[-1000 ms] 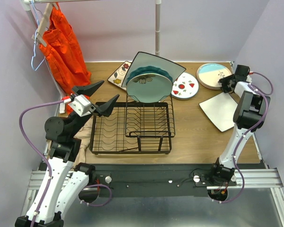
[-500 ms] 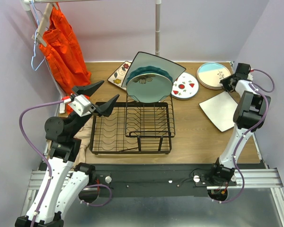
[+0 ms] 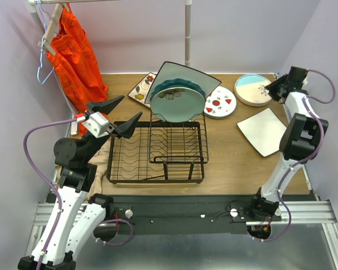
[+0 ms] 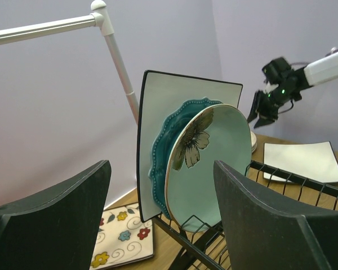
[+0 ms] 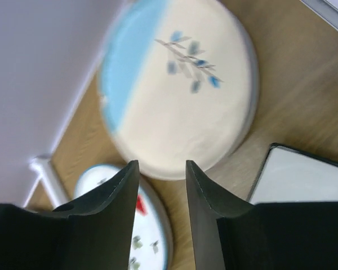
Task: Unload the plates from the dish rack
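The left hand (image 3: pixel 132 106) hangs above the left end of the dish rack (image 3: pixel 158 160), its fingers wide apart and holding nothing. Its wrist view looks between them at the plates. The right hand (image 3: pixel 272 90) is at the far right corner of the worktop (image 3: pixel 231 160), over the edge of a round cream-and-blue plate (image 3: pixel 252 90). Its fingers (image 5: pixel 124 191) stand a narrow gap apart with nothing between them.

Three plates stand upright at the far end of the rack's raised tier. A mint floral plate (image 4: pixel 211 163) is nearest the arms, with a dark flower on its upper left. A dark teal scalloped plate (image 4: pixel 162 152) is close behind it. A pale square plate (image 4: pixel 174 93) with a dark rim stands behind both.

More plates lie flat on the worktop. A square flower-print plate (image 3: pixel 141 89) is beyond the rack's far left corner. A round red-fruit plate (image 3: pixel 220 104) is just right of the standing plates. The cream-and-blue plate, painted with a leafy sprig, is farther right. A plain white square plate (image 3: pixel 263 131) is near it, towards the arms.

A beige cloth (image 3: pixel 100 160) shows under the rack's left side. An orange garment (image 3: pixel 73 56) hangs at the far left. A white pole (image 3: pixel 187 34) rises behind the plates.
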